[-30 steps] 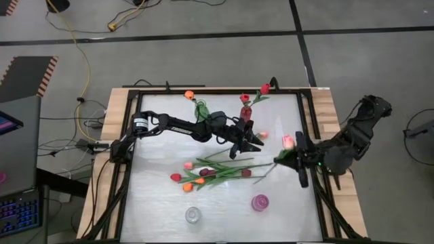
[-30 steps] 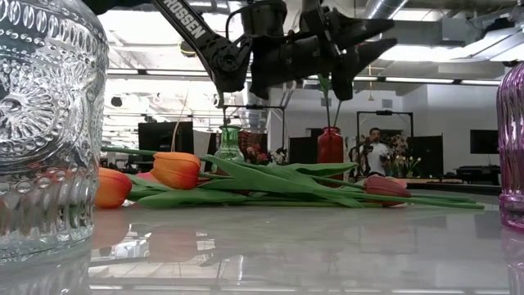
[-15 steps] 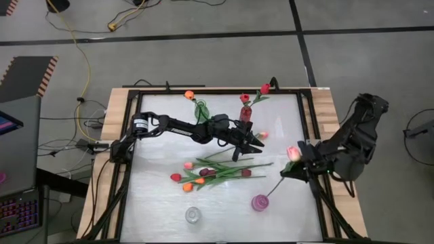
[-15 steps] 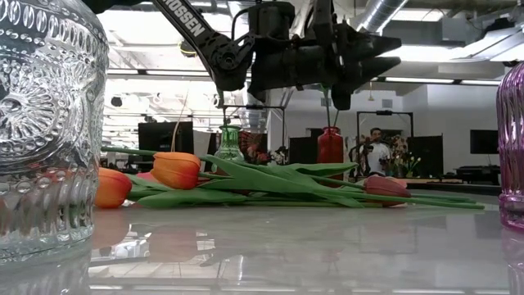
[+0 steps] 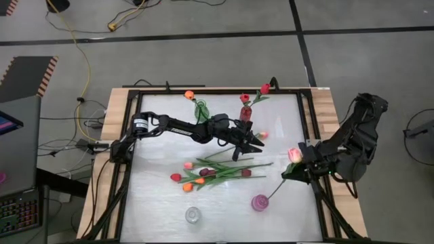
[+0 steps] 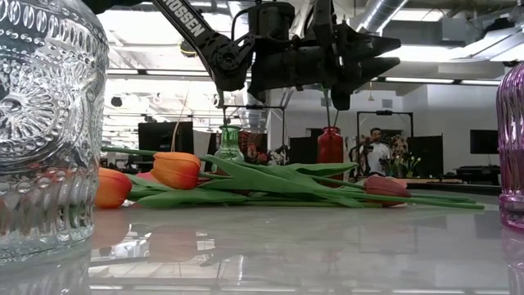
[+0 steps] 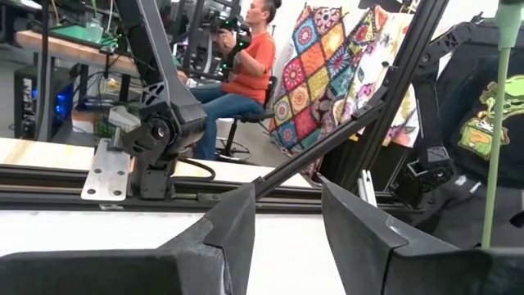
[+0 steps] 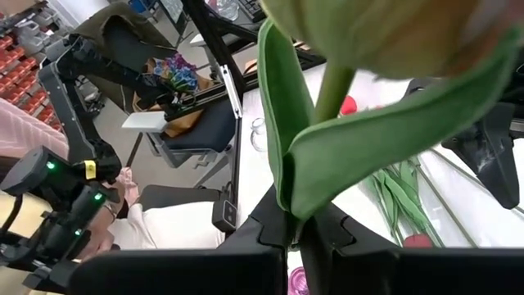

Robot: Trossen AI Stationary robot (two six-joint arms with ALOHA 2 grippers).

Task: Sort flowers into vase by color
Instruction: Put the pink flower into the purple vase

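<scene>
Right gripper point(image 5: 302, 167), at the table's right edge, clamped on the stem of a pink tulip point(image 5: 293, 154), head up beside the fingers, lower stem slanting down to the pink vase point(image 5: 260, 202) at the front of the table; stem and leaf point(image 8: 304, 156) pinched between the fingers in the right wrist view. Left gripper point(image 5: 256, 141), raised over mid-table just in front of the red vase point(image 5: 246, 112), fingers point(image 7: 231, 231) spread, nothing between them. Loose tulips point(image 5: 210, 172) in a flat heap at table centre, orange, red and maroon heads toward the left, stems toward the right. Green vase point(image 5: 201, 109) at the back, one orange tulip point(image 5: 189, 95) in it; red vase holding red tulips point(image 5: 264, 89). Clear glass vase point(image 5: 193, 215) at front left, well apart from the heap. Seated person point(image 7: 240, 61) in the room beyond.
</scene>
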